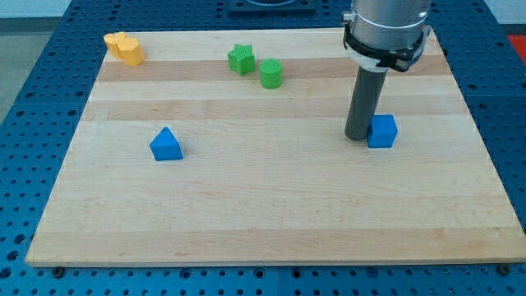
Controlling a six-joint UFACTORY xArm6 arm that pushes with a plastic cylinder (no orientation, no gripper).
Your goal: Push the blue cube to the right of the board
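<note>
The blue cube (pixel 382 131) sits on the wooden board (pixel 271 205) in the view's right half, at mid height. My tip (pixel 358 136) stands on the board touching the cube's left side. The dark rod rises from it to the grey arm at the view's top right.
A blue triangular block (pixel 167 145) lies at the view's left. A green star-shaped block (pixel 242 59) and a green cylinder (pixel 271 73) sit near the top middle. Two yellow blocks (pixel 125 48) sit together at the top left corner. A blue perforated table surrounds the board.
</note>
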